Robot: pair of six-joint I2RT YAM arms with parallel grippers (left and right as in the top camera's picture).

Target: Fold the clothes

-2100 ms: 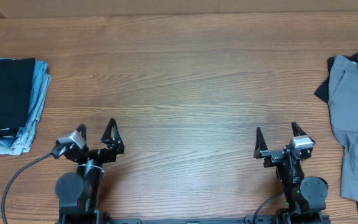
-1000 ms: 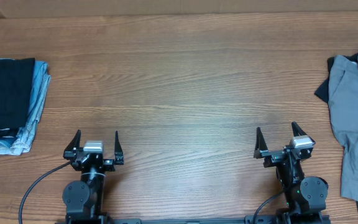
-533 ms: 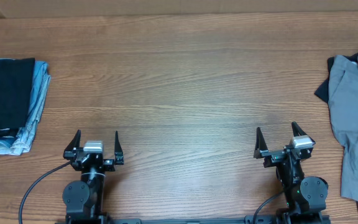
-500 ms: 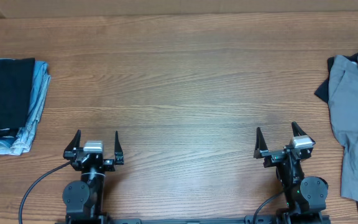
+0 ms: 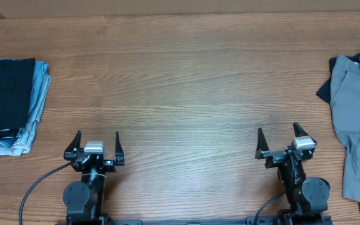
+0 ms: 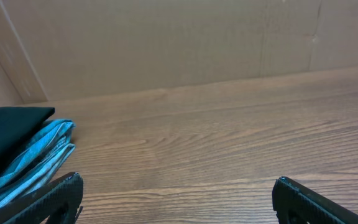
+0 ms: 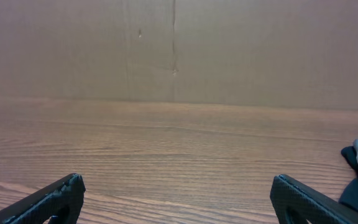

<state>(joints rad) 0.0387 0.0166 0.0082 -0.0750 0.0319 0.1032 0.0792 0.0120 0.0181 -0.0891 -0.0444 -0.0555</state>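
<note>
Left pincer (image 5: 97, 134), right pincer (image 5: 277, 128): spread wide, empty

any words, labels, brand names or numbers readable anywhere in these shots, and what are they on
No text can be read in any view.
The folded stack has a small pale mark on its black top piece, too small to tell if it is a label.
The grey garment, table, cardboard wall, left gripper and right gripper show no print.
</note>
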